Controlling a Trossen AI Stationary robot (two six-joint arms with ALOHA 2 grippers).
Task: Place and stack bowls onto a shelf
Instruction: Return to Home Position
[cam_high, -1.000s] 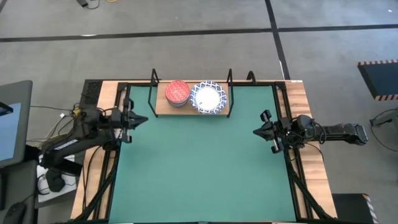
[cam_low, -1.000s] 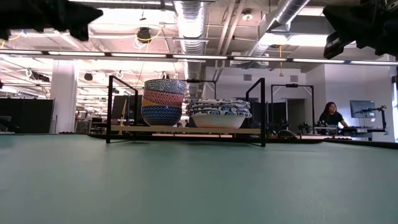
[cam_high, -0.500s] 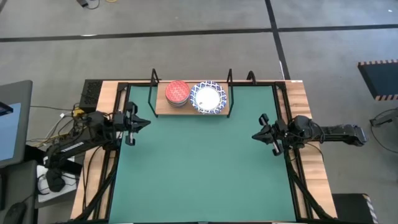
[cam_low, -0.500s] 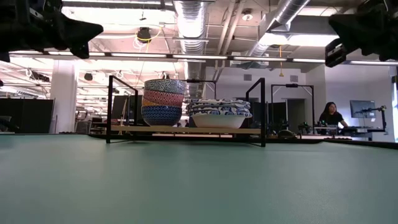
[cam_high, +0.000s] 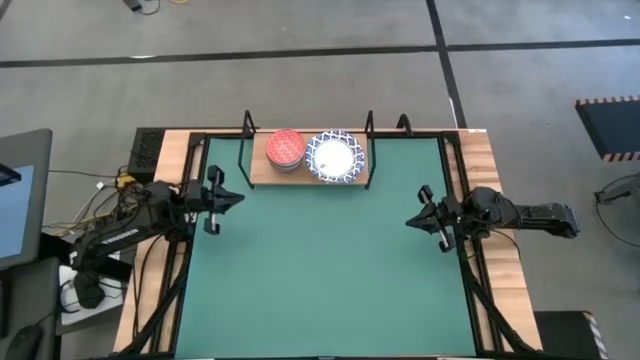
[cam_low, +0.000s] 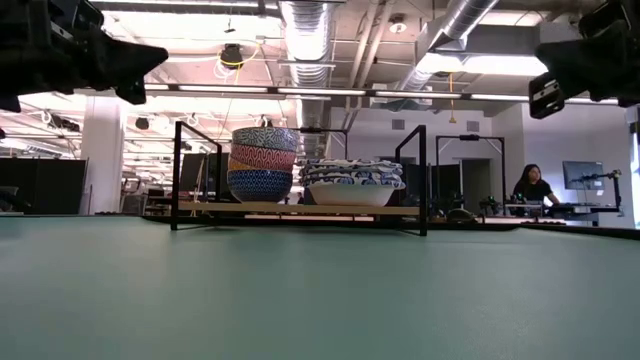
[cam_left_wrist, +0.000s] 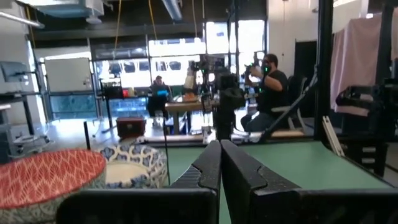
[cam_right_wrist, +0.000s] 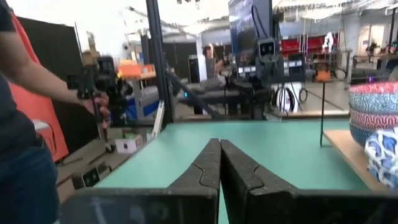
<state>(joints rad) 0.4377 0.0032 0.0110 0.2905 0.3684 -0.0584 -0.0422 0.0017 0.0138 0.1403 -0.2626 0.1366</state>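
Observation:
A stack of small bowls (cam_high: 285, 149), red-patterned on top, stands on the left part of the light-wood shelf (cam_high: 262, 173) at the mat's far edge. In the low view the small stack (cam_low: 263, 164) shows grey, red, yellow and blue. Beside it sits a stack of wider white blue-rimmed bowls (cam_high: 335, 157), the wide stack (cam_low: 350, 183) lower. My left gripper (cam_high: 236, 197) hovers shut at the mat's left edge, holding nothing. My right gripper (cam_high: 410, 220) hovers shut at the mat's right edge, also bare. Shut left fingers (cam_left_wrist: 219, 163) and shut right fingers (cam_right_wrist: 219, 160) show in the wrist views.
The green mat (cam_high: 320, 270) spreads between the two arms. Black wire end frames (cam_low: 180, 172) rise at the shelf's ends. A person (cam_right_wrist: 25, 124) stands beyond the table's near side; other people (cam_low: 531, 188) sit in the room behind.
Both arms have settled lower at their table edges. The left gripper has shifted slightly toward the right and near edge; the right gripper has moved a little toward the near edge. The bowls have stayed still.

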